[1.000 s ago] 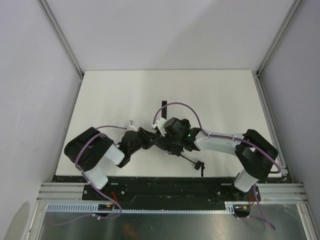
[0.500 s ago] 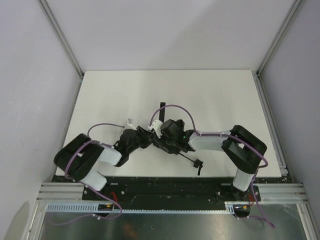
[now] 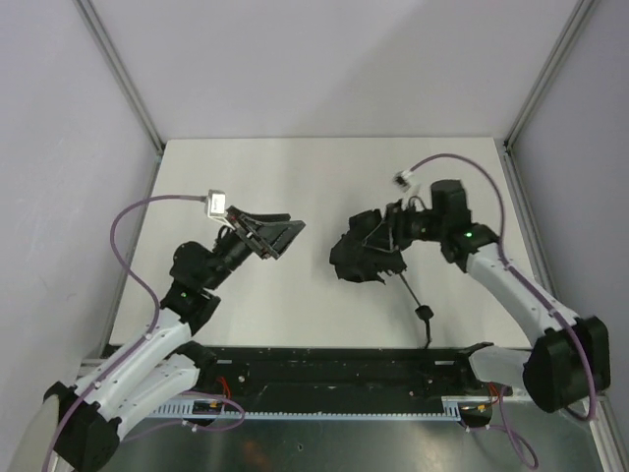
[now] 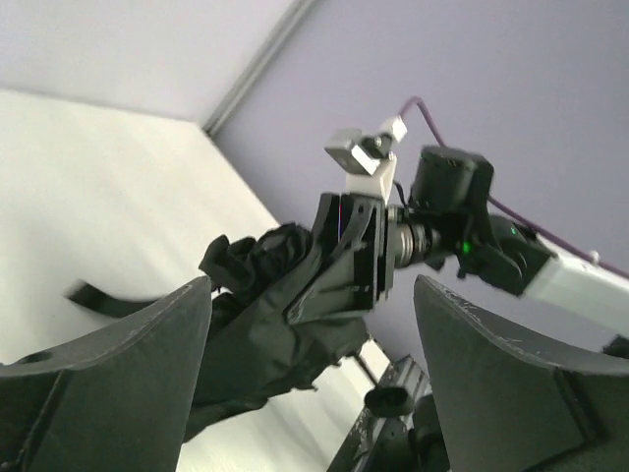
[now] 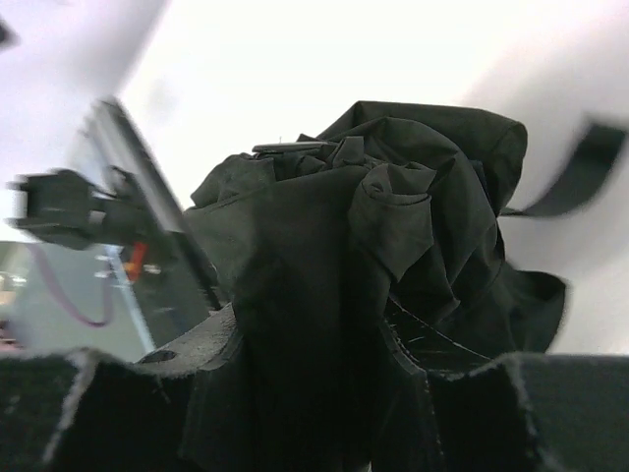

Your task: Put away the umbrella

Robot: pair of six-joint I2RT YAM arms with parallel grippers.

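One black umbrella point(image 3: 362, 261), its fabric collapsed into a crumpled bundle, is right of the middle of the white table point(image 3: 295, 177); whether its lowest folds touch the surface cannot be told. Its thin shaft point(image 3: 405, 288) runs from the bundle toward the near right and ends in a small dark handle point(image 3: 425, 314) close to the table's near edge. The right gripper point(image 3: 381, 236) meets the bundle from the far right. In the right wrist view its two fingers point(image 5: 88, 408) stand on either side of a thick wad of the umbrella's cloth and pinch it between them. The left gripper point(image 3: 287, 240) is raised to the left of the umbrella, apart from it and pointing toward it, with its jaws spread wide. From the left wrist view, those spread fingers point(image 4: 108, 379) frame the dark bundle and the right gripper beyond it, and the handle shows low between them
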